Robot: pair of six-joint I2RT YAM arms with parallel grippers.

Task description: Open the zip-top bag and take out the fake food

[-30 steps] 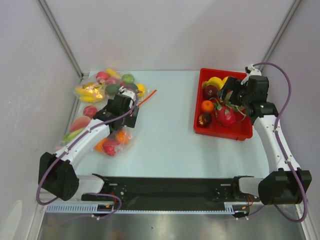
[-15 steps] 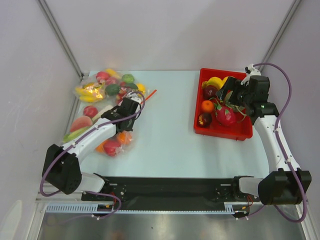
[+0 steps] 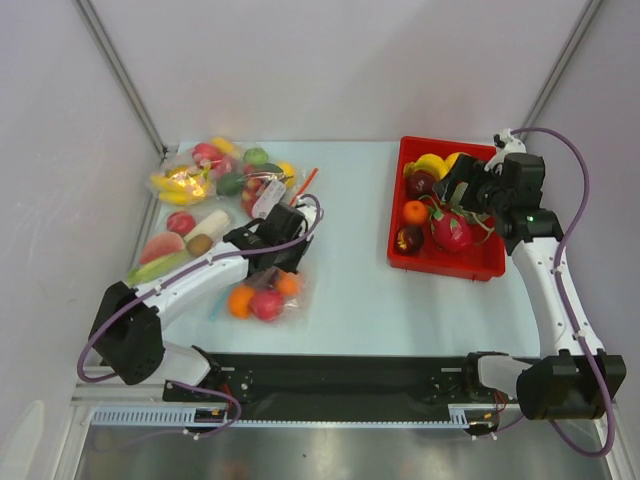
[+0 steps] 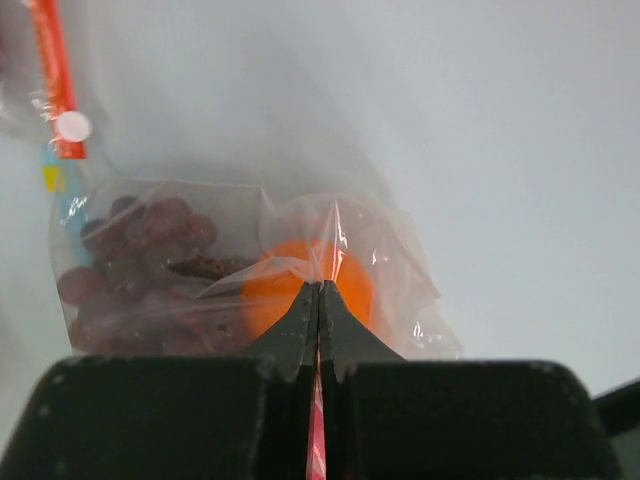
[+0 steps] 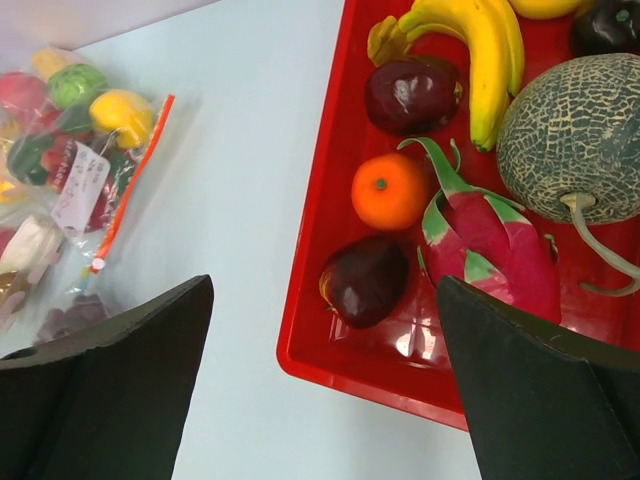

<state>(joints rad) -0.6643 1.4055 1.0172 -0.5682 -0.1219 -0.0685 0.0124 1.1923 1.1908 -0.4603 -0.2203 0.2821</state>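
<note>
The zip-top bag [image 3: 262, 300] lies left of centre near the table's front, clear and crinkled, with a pale blue strip along its left edge [image 4: 65, 215]. Inside it the fake food shows: an orange fruit [image 4: 350, 285], a dark purple bunch [image 4: 150, 240] and a red piece [image 3: 266, 304]. My left gripper [image 3: 281, 267] [image 4: 319, 287] is shut on a pinched fold of the bag's plastic just over the orange fruit. At the far right my right gripper [image 3: 455, 192] [image 5: 325, 285] hangs open over the red tray, holding nothing.
The red tray [image 3: 445, 266] [image 5: 300, 350] holds bananas [image 5: 490, 60], a dragon fruit [image 5: 500, 255], a melon, an orange and dark fruits. More clear bags of fruit [image 3: 215, 175] with red zip strips [image 5: 130, 190] pile at the back left, and another bag [image 3: 175, 245] lies along the left wall.
My left gripper has shut on the bag's plastic and dragged the bag right and toward the front edge. The right arm has barely moved.
</note>
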